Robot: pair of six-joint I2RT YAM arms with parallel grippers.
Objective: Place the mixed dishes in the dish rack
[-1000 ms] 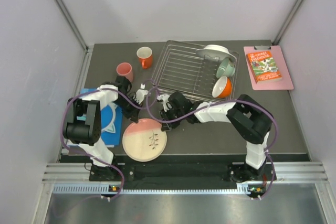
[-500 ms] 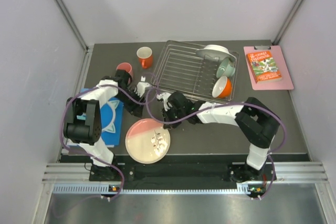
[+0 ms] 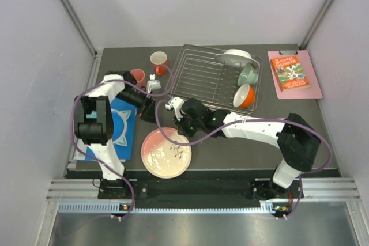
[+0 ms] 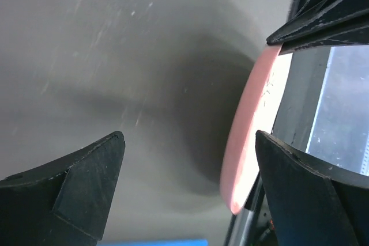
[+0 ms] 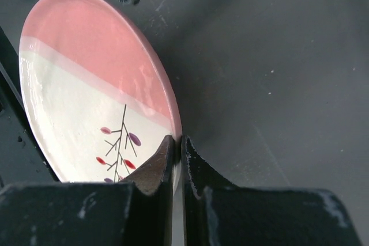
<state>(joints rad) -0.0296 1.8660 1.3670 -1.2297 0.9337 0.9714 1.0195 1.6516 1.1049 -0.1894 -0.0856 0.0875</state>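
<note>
While the rack [image 3: 199, 82] holds a pale plate [image 3: 235, 57], green bowl [image 3: 249, 75] and orange bowl [image 3: 245, 95], the right hand [image 5: 177, 144] clamps the twig plate [image 3: 164, 155].

Two plates [image 3: 166, 152] [image 3: 235, 56], two bowls [image 3: 248, 75] [image 3: 244, 95], two cups [image 3: 137, 76] [image 3: 158, 61], one rack [image 3: 204, 79].

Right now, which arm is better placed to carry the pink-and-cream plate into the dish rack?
Right: the right pincer is shut on the rim of the plate, holding it tilted. The left pincer is open and empty, apart from the plate.
</note>
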